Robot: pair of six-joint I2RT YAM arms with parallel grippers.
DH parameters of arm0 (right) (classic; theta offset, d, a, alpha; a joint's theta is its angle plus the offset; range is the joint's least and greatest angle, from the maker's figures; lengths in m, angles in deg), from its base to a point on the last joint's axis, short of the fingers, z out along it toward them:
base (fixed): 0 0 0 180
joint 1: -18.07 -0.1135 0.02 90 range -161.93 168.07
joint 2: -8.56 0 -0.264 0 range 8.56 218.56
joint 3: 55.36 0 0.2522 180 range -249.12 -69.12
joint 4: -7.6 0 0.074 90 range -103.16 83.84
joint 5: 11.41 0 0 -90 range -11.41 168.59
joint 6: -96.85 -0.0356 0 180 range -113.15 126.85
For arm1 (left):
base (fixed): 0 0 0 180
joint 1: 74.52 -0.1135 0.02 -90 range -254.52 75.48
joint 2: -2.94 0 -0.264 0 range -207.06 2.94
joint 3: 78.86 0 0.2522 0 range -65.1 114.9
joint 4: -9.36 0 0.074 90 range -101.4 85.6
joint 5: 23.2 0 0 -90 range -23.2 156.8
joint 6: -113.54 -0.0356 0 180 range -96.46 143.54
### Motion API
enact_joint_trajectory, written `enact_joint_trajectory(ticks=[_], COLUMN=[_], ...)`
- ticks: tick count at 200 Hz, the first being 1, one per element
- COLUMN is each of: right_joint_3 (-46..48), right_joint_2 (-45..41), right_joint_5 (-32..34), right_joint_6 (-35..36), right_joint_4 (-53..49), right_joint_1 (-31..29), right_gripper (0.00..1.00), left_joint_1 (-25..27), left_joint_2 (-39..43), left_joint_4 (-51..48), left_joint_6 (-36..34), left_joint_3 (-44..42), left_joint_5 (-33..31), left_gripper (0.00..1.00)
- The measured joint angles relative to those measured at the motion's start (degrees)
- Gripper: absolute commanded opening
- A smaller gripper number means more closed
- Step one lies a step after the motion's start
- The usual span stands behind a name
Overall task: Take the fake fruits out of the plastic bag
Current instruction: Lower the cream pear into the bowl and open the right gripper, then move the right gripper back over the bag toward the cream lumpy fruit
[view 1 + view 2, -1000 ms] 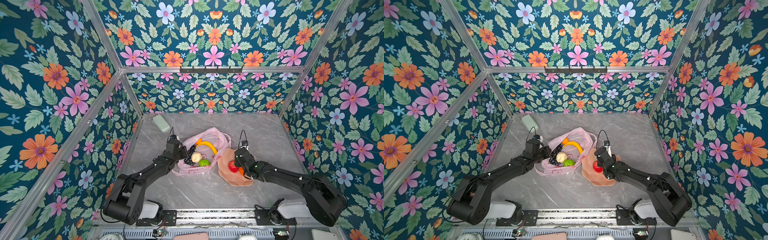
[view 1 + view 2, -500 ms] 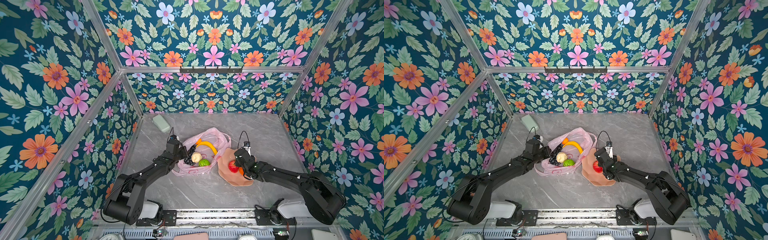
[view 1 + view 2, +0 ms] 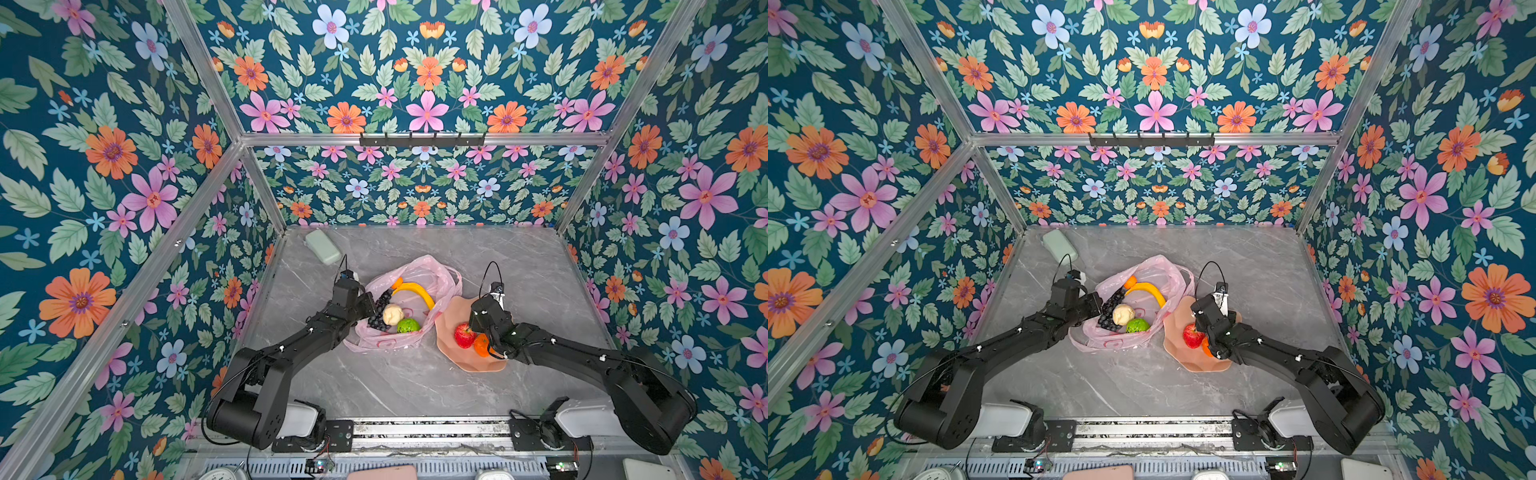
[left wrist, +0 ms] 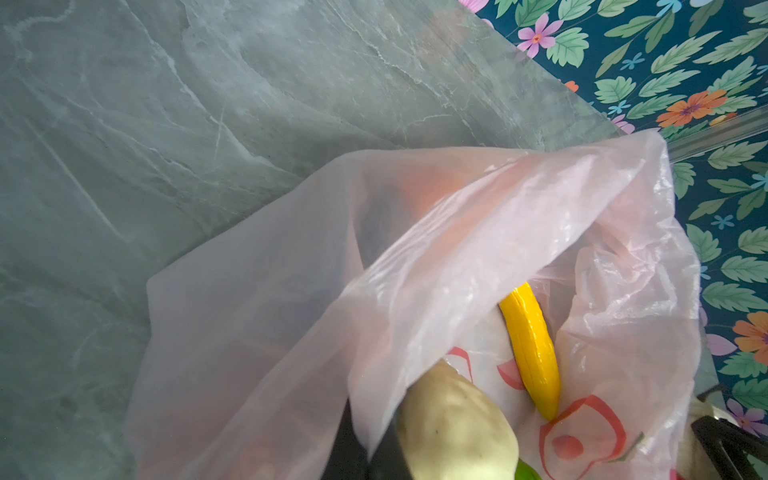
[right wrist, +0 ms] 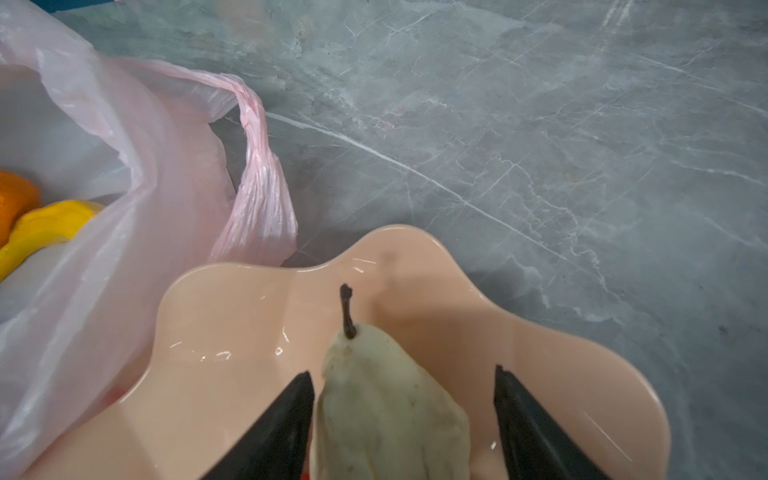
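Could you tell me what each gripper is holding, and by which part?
Left gripper: the bag, pinched at its rim. Right gripper: nothing; its jaws stand open around the pear in the bowl.

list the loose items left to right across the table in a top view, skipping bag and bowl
pale green block → grape bunch → cream fruit → green fruit → red apple → orange by the apple; banana left out, spans several

A peach wavy-rimmed bowl (image 3: 451, 320) sits right of the middle of the grey marble tabletop (image 3: 415, 382), a pale green block (image 3: 323, 247) lies near its far left corner, and a black hook rail (image 3: 422, 140) hangs above its far edge.
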State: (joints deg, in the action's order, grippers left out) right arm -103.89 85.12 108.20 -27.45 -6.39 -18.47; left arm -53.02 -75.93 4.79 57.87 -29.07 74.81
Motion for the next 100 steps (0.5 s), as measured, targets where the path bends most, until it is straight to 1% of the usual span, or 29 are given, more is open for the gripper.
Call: enact_joint_trajectory(ticks=[26,55,75,100], right_joint_3=[-1.11,-3.19,-5.40,-9.53], right_joint_2=[-2.54,-7.82,-9.84,-9.11], right_joint_5=[-0.15,-1.31,-4.31,-8.83], right_joint_6=[-0.17,0.17,1.77,3.26], right_joint_4=[-2.78,-5.05,-6.51,-8.11], right_joint_1=[0.13,0.17,0.15,-0.20], right_gripper=[0.70,0.69,0.68,0.66], left_joint_1=[0.00,0.00,0.00,0.00], left_joint_2=[0.00,0.00,-0.04,-0.04], left_joint_4=[0.00,0.00,-0.04,-0.02], left_joint_6=[0.00,0.00,0.00,-0.02], left_joint_3=[0.00,0.00,0.24,0.66], left_joint_5=[0.00,0.00,0.07,0.42], left_gripper=[0.00,0.00,0.00,0.00])
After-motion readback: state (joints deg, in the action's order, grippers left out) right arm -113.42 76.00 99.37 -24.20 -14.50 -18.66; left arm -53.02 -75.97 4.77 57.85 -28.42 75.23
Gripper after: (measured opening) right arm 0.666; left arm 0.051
